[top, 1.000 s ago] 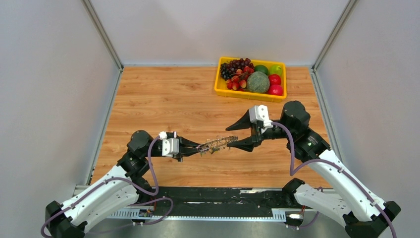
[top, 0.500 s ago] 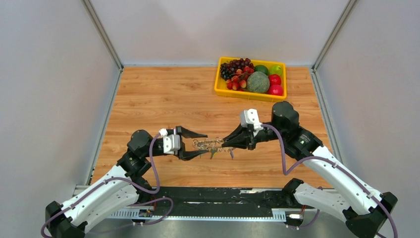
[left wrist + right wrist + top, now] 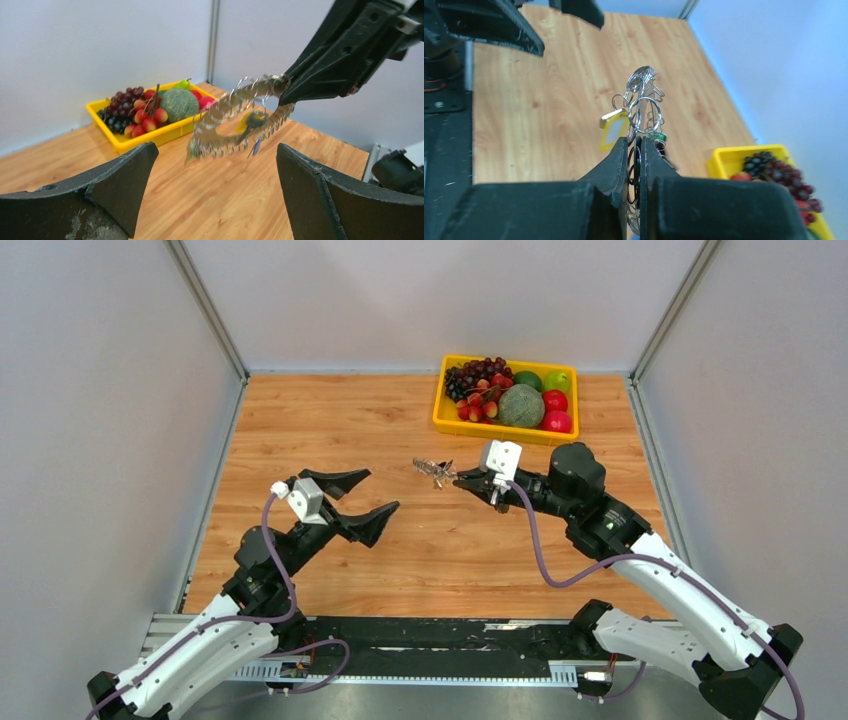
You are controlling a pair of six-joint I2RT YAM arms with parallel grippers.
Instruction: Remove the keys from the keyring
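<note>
The keyring, a flat silver ring fringed with small wire loops, hangs in the air above the wooden table, tilted. My right gripper is shut on its rim. In the right wrist view the keyring stands edge-on between the closed fingers, with a yellow tag and a green key head dangling. In the left wrist view the keyring carries a yellow key tag, a blue key and a green one. My left gripper is wide open, empty, to the ring's left.
A yellow tray of fruit, with grapes, a melon and apples, sits at the back right of the table. Grey walls close in the left, right and far sides. The arm bases stand at the near edge.
My left gripper opened, let go of the keyring and drew back to the left. My right gripper shut on the ring and carried it toward the back.
</note>
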